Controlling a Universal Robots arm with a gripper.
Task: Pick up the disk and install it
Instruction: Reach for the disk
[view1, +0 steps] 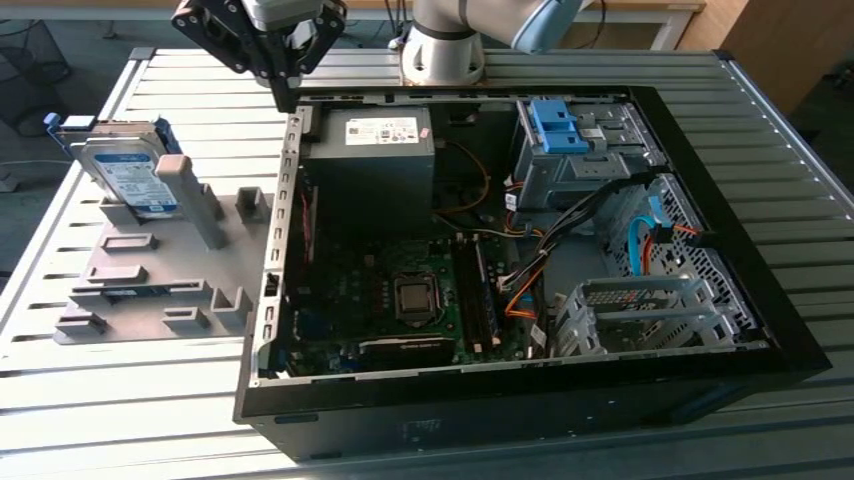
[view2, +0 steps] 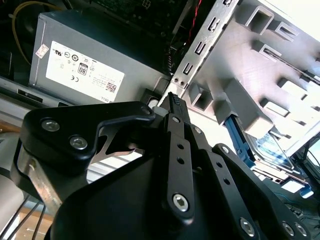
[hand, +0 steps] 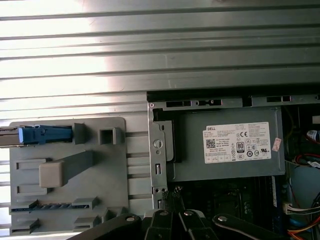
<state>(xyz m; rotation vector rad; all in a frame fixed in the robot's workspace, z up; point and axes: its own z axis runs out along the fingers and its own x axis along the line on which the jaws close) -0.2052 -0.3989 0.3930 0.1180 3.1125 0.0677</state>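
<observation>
Probably stiff, dense and shock-sensitive, the disk (view1: 127, 178) leans in the grey fixture (view1: 187, 270), best gripped by its blue-framed edges. Near that fixture, the gripper (view1: 283, 100) hangs empty, jaws pressed together.

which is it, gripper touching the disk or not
Apart. The exterior view shows the gripper at the computer case's corner, while the disk stands in the grey holder toward that view's left, with table showing between them.
</observation>
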